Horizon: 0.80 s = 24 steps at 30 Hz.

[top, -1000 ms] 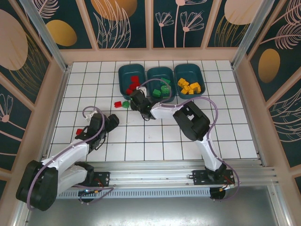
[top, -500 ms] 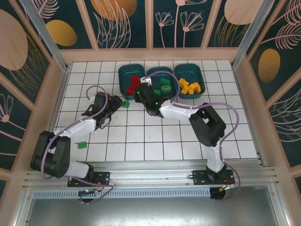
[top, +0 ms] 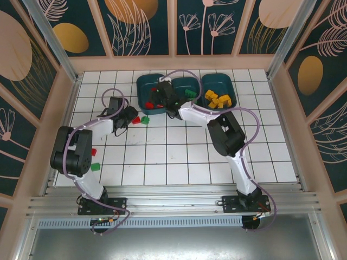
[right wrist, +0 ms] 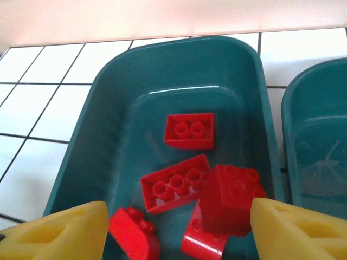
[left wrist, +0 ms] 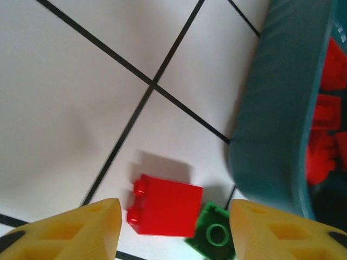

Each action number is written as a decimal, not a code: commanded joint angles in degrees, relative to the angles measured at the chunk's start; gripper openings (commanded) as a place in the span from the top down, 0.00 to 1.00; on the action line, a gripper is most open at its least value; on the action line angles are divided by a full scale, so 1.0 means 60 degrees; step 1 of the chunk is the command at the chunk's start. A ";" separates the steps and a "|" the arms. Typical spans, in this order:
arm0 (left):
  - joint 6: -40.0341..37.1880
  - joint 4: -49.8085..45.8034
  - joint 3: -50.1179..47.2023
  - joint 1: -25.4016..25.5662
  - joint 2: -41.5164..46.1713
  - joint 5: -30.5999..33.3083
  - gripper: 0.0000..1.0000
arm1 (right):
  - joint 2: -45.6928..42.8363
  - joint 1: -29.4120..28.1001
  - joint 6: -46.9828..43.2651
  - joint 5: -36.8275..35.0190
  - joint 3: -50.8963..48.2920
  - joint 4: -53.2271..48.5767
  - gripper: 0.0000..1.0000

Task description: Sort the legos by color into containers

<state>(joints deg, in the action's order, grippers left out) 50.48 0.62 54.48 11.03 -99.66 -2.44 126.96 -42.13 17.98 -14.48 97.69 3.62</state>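
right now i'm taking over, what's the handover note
Left gripper: open, straddling a loose red brick beside the red tub, green brick alongside.
Right gripper: open, empty, above the red tub.
Done: greens in the middle tub, yellows in the right tub, several reds in.
To do: those two, plus a second red brick and second green brick by the left arm.

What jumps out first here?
Three teal tubs line the far edge of the table, bricks sorted by color inside. The right pincer hangs open over the red bricks in the left tub. The left pincer straddles a loose red brick beside a green one, just outside that tub.
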 commanded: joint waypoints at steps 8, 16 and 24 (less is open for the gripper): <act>-0.1762 -0.0737 0.0149 0.0335 -0.0514 0.0281 0.33 | -0.2897 -0.0120 0.0252 0.0157 -0.2884 0.1183 0.28; -0.2170 -0.1171 0.0865 0.0761 -0.0696 0.0976 0.30 | -0.4006 -0.0242 0.0544 -0.0028 -0.4639 0.1389 0.28; -0.2327 -0.1252 0.1101 0.0799 -0.1515 0.1263 0.39 | -0.5233 -0.0447 0.0944 -0.0233 -0.6357 0.1536 0.28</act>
<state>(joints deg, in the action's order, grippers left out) 38.11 -4.91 60.55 15.77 -107.15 3.57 99.74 -44.01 21.85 -13.74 61.60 10.94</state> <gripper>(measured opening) 0.614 0.722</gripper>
